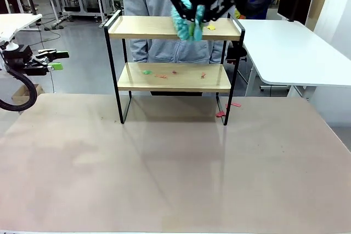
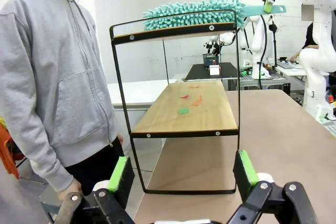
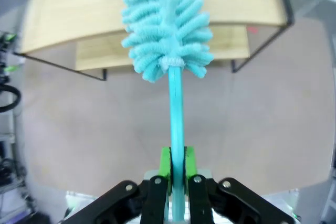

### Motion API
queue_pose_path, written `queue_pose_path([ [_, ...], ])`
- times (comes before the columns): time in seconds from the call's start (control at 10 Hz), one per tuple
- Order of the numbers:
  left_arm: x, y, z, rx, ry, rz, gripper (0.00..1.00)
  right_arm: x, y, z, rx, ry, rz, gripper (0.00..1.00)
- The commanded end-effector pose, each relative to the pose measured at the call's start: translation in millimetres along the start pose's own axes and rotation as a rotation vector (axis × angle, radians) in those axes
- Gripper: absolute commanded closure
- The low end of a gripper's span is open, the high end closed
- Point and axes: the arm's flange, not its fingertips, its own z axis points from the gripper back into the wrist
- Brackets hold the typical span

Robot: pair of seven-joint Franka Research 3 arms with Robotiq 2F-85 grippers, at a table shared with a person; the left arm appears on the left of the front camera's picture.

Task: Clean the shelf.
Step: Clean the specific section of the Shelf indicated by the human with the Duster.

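The shelf (image 1: 173,78) stands at the table's far side, two light wood boards in a black frame. A teal fluffy duster (image 1: 187,24) is held at its top board, and my right gripper (image 1: 196,10) above it is shut on the handle. The right wrist view has the gripper (image 3: 177,158) clamped on the duster's handle (image 3: 175,103), its head (image 3: 165,19) over the top board (image 3: 79,14). A yellow scrap (image 1: 210,27) lies on the top board beside the duster. Green (image 1: 146,72) and red scraps (image 1: 174,72) dot the lower board. My left gripper (image 1: 57,61) hangs open off the table's left side, level with the shelf (image 2: 184,114).
A person in a grey hoodie (image 2: 52,77) stands just behind the shelf. Red scraps (image 1: 221,114) lie on the table by the shelf's right foot. A white table (image 1: 290,53) stands at the back right. The brown tabletop (image 1: 164,173) stretches in front of the shelf.
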Motion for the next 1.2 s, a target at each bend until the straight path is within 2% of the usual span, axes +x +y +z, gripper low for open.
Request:
queue_pose_path([
  [0.0, 2.5, -1.1, -0.1, -0.003, -0.003, -0.005, 0.0, -10.8, -42.3, -5.4, 0.003, 0.008, -0.053, 0.87],
  [0.3, 2.5, -1.1, -0.1, -0.003, -0.003, -0.005, 0.0, -7.3, -78.6, -1.9, -0.109, -0.014, -0.152, 0.87],
  [0.5, 2.5, -1.1, -0.1, -0.003, -0.003, -0.005, 0.0, -8.6, -89.2, 9.2, -0.175, -0.089, -0.174, 0.87],
  [0.6, 2.5, -1.1, -0.1, -0.003, -0.003, -0.005, 0.0, -10.9, -85.5, 15.8, -0.155, -0.168, -0.14, 0.87],
  [0.7, 2.5, -1.1, -0.1, -0.003, -0.003, -0.005, 0.0, -2.2, -84.2, 6.6, -0.119, -0.04, -0.152, 0.87],
  [0.9, 2.5, -1.1, -0.1, -0.003, -0.003, -0.005, 0.0, -2.2, -84.2, 6.6, -0.119, -0.04, -0.152, 0.87],
  [1.0, 2.5, -1.1, -0.1, -0.003, -0.003, -0.005, 0.0, -7.3, -77.9, 11.3, -0.119, -0.069, -0.137, 0.87],
  [1.1, 2.5, -1.1, -0.1, -0.003, -0.003, -0.005, 0.0, -6.7, -83.3, 25.6, -0.002, -0.141, -0.095, 0.87],
])
